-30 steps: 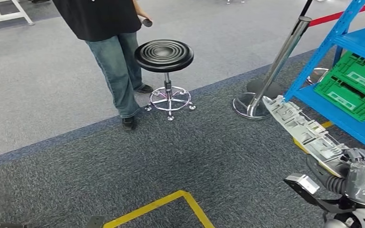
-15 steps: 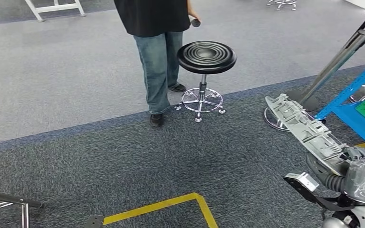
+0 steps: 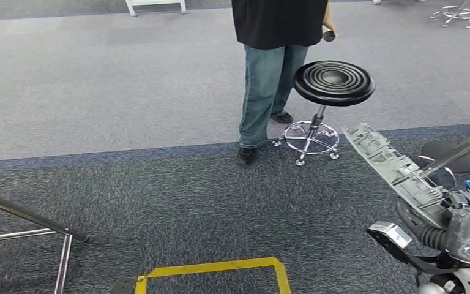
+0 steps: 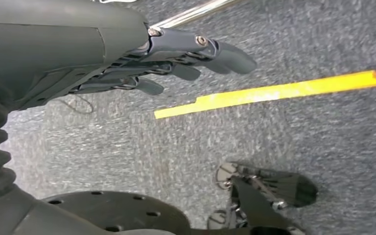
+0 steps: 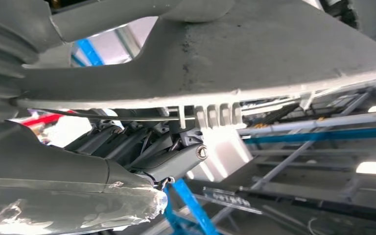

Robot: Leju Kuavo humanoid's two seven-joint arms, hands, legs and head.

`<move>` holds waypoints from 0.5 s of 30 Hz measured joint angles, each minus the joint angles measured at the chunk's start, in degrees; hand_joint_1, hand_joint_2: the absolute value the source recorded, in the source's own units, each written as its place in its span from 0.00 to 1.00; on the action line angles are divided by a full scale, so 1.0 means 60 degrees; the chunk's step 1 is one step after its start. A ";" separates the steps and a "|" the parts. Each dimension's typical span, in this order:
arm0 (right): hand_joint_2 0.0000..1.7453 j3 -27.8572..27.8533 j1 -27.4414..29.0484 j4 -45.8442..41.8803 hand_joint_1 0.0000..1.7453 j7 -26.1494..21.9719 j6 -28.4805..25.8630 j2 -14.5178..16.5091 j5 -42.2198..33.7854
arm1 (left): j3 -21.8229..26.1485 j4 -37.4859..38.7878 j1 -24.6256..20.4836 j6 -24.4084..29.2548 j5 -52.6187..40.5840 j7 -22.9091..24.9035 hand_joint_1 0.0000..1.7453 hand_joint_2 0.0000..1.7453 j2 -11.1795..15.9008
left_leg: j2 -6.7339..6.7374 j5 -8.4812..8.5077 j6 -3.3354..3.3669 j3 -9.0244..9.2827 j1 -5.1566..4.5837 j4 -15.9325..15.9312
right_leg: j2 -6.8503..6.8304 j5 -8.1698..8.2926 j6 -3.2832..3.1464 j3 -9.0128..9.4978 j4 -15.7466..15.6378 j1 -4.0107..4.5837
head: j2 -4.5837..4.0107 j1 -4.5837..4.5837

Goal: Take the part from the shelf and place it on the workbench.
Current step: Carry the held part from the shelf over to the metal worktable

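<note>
The right hand (image 3: 465, 229) sits low at the robot's right side, its fingers (image 5: 171, 159) curled up under a long grey plastic part (image 3: 395, 168) that rests across them and juts forward and up, away from the wrist. The left hand (image 4: 176, 58) hangs palm down over the carpet, holding nothing, with its dark fingers (image 4: 225, 51) stretched out nearly straight and slightly apart.

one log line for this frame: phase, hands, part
phase: carrying part, workbench partly visible at left | right hand: holds grey part | left hand: empty, fingers apart | person beside stool
</note>
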 joint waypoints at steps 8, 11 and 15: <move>1.00 0.0005 0.0085 -0.0004 1.00 0.0080 0.0000 0.0000 0.0017 | -0.0008 0.0004 0.0020 -0.0107 -0.0001 0.0011 0.00 1.00 0.0018 | 0.1126 -0.1179 -0.0390 -0.1376 0.0163 0.2722 | -0.0993 -0.0050 -0.0183 0.0220 -0.0157 -0.0035 | 0.0000 -0.0091; 1.00 0.0002 0.0176 -0.0004 1.00 0.0112 0.0000 0.0000 0.0023 | -0.0011 0.0004 0.0029 -0.0120 0.0000 0.0012 0.00 1.00 0.0013 | 0.1513 -0.0322 -0.0452 -0.0581 0.0218 0.1234 | -0.1345 -0.0177 -0.0059 0.0358 -0.0148 -0.0028 | 0.0000 -0.0093; 1.00 -0.0029 0.0229 -0.0029 1.00 0.0183 0.0000 -0.0001 0.0040 | -0.0015 0.0004 -0.0004 -0.0116 0.0000 0.0010 0.00 1.00 -0.0001 | 0.1850 -0.0160 -0.0209 -0.0069 0.0093 0.0154 | -0.1762 -0.0359 0.0172 0.0493 -0.0117 0.0050 | 0.0000 -0.0056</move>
